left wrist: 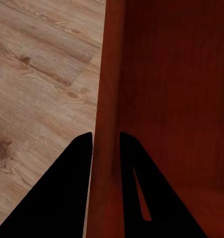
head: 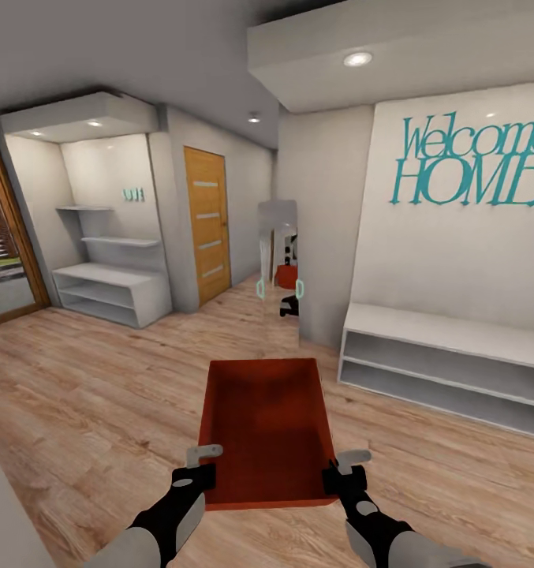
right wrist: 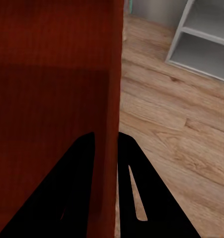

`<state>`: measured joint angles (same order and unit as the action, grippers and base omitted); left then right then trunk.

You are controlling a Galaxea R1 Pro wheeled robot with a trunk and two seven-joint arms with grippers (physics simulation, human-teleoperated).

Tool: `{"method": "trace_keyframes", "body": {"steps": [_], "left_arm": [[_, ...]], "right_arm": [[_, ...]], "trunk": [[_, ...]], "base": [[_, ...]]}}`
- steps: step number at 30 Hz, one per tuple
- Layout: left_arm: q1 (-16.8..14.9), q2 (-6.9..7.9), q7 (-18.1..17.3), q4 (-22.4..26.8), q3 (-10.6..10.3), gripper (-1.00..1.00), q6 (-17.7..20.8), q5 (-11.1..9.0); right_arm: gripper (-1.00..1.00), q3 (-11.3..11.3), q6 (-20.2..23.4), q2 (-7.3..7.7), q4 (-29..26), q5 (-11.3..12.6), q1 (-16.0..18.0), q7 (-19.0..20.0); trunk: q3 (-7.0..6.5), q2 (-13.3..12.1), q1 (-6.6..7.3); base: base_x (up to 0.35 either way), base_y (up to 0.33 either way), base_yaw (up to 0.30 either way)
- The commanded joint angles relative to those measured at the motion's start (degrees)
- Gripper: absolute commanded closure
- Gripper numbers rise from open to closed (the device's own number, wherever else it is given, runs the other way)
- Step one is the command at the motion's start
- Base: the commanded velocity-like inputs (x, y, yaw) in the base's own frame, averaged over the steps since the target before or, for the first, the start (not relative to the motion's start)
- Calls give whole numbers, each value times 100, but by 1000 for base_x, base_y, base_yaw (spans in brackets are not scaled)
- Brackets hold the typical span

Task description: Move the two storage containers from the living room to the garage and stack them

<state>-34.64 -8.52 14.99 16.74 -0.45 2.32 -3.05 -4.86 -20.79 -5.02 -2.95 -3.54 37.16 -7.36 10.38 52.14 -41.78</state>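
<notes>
A pale wood-plank floor (head: 85, 394) spreads under everything, with a low white shelf unit (head: 448, 359) against the wall bearing the teal "Welcome HOME" lettering (head: 472, 162). Left of that unit, an orange-red bin (head: 267, 430) is carried above the floor, the left end effector (head: 197, 465) clamped on its left wall and the right end effector (head: 347, 467) on its right wall

teal lettering (head: 473, 161) on white wall panel above low white shelf unit (head: 448, 364): "welcome home", 2 lines, right edge cropped. small teal letters (head: 133, 193) on far alcove wall: too small to read.
</notes>
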Motion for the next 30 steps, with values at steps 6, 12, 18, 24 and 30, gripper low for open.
{"method": "trace_keyframes", "body": {"steps": [6,12,18,24,30], "left_arm": [[1,44,83,-4,1,100,32,-12],[1,44,83,3,1,100,31,-12],[1,44,83,8,1,100,32,-12],[1,44,83,13,1,100,32,-12],[1,44,83,14,1,100,30,-12]], "right_arm": [[100,222,-30,1,-12,38,10,-91],[100,222,-30,1,-12,38,10,-91],[100,226,-30,1,-12,38,10,-91],[100,225,-30,1,-12,38,10,-91],[100,222,-25,-7,-12,38,10,-91]], "trunk": [[8,6,-4],[8,6,-4],[8,6,-4],[8,6,-4],[8,6,-4]], "base": [[322,0,272],[322,0,272],[322,0,152],[322,0,10],[322,0,0]]}}
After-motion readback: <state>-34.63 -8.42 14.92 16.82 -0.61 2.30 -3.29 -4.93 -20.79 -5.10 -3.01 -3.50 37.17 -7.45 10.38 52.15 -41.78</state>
